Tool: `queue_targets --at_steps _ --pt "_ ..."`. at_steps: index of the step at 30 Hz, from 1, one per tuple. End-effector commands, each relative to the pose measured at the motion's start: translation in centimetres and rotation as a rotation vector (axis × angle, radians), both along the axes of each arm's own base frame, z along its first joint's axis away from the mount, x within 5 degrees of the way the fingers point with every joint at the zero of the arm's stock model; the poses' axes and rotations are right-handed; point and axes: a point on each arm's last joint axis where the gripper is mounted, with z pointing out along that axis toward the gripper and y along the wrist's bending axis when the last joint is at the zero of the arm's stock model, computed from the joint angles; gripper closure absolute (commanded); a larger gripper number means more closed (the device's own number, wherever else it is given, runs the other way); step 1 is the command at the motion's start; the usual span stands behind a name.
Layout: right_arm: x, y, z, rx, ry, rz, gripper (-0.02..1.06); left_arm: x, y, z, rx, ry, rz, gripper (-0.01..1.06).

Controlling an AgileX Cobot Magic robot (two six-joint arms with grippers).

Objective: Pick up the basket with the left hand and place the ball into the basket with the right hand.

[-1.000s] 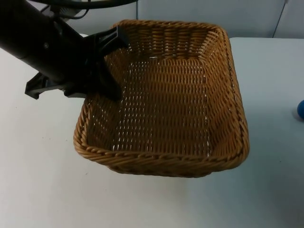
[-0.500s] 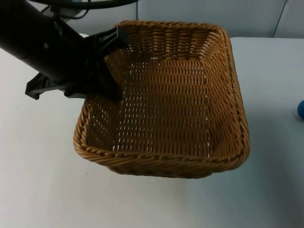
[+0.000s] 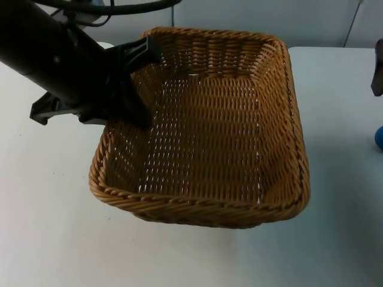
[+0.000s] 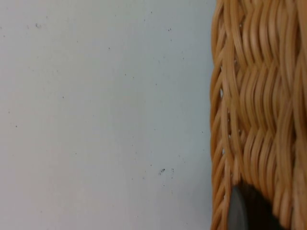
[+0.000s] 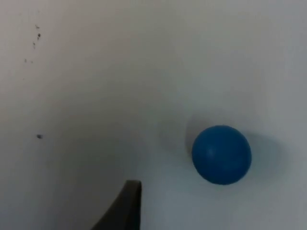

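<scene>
Top view: the left gripper is gripping the basket rim; the right gripper, fingers unclear, is hanging near the ball.

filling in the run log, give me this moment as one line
left tool: shut on basket rim, basket held | right tool: above table near ball, not touching | ball: on table, outside basket | step: ball pick pending

top view looks down; wrist views close, only the left showing basket.
</scene>
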Motion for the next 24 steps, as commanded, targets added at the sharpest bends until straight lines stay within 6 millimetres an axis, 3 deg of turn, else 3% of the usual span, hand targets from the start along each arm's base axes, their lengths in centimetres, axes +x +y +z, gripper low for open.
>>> queue_targets --at_steps 1,6,13,24 --pt "0.5 -0.9 -0.6 -0.001 -0.007 -0.008 0.02 0.0 0.1 0.6 -0.018 -0.012 0.016 1.05" --pt "0.9 -2.5 -2.8 0.001 0.036 -0.03 0.02 0.0 0.1 0.6 -0.016 -0.018 0.021 1.05" --pt "1.9 -2.0 -5.4 0.072 0.058 -0.022 0.02 0.1 0.1 0.7 -0.017 -0.02 0.027 1.05" --pt "2.4 -2.0 -7.8 0.071 0.075 -0.024 0.05 0.1 0.1 0.7 -0.017 -0.022 0.029 1.05"
